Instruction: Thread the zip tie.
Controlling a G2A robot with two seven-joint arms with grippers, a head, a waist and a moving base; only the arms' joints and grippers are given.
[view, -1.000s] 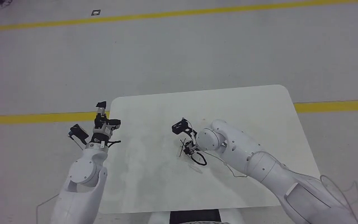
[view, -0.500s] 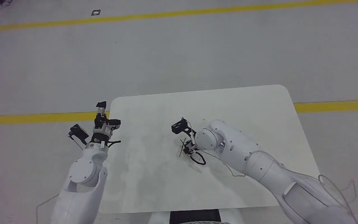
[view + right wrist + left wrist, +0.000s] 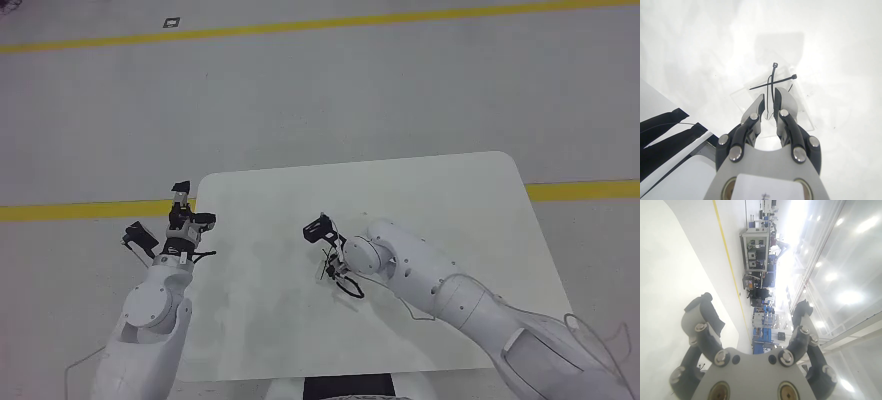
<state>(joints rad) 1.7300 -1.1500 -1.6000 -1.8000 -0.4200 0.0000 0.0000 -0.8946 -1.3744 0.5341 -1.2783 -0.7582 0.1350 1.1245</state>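
Two black zip ties lie crossed on a clear plastic tray [image 3: 806, 117] on the white table [image 3: 430, 200]. One zip tie [image 3: 774, 71] points away from the wrist, and its thin strap runs back between my right gripper's fingers. The other zip tie [image 3: 780, 80] lies across it. My right gripper [image 3: 769, 93] hangs just over the tray, open only narrowly, with a finger on each side of the strap and a gap on both sides. From above, this gripper [image 3: 331, 264] is near the table's middle. My left gripper [image 3: 755, 306] is open and holds nothing, beside the table's left edge [image 3: 157, 213].
A yellow floor line [image 3: 300, 22] runs behind the table, and another passes its left and right sides. The right arm's black cable [image 3: 351, 288] loops beside the tray. Bare tabletop lies around the tray on all sides.
My right arm has shifted slightly to the left over the zip ties. The left arm has not moved.
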